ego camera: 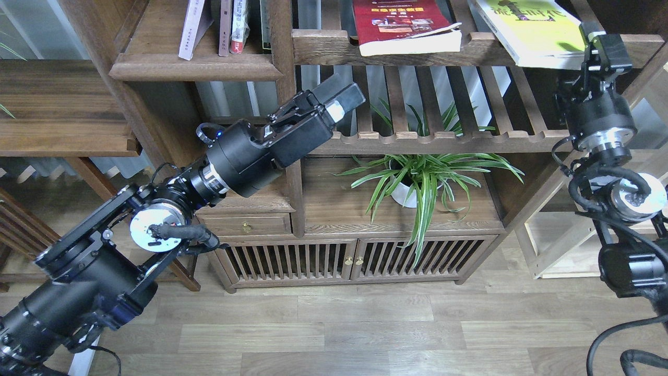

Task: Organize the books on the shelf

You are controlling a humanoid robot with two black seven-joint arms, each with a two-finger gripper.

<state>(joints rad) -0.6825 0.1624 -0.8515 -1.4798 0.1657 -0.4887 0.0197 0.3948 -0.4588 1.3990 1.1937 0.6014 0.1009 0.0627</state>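
Note:
The pale lavender-white book [190, 28] stands leaning on the solid dark-brown shelf [195, 67] at the top left. The dark-red book [407, 26] lies flat on the upper slatted rack. The yellow-green book [532, 26] lies beside it on the right and overhangs the front rail. My left gripper [345, 96] is in front of the lower slatted rack, right of the post, fingers together and empty. My right gripper [601, 48] is at the yellow-green book's near right corner. It is dark, so I cannot tell whether it grips the book.
Two thin books [232, 26] stand next to the lavender-white one. A post [284, 78] divides the shelf from the slatted racks [428, 140]. A potted spider plant [417, 177] sits below, above a slat-door cabinet [355, 261]. A pale wooden rack [558, 245] stands at the right.

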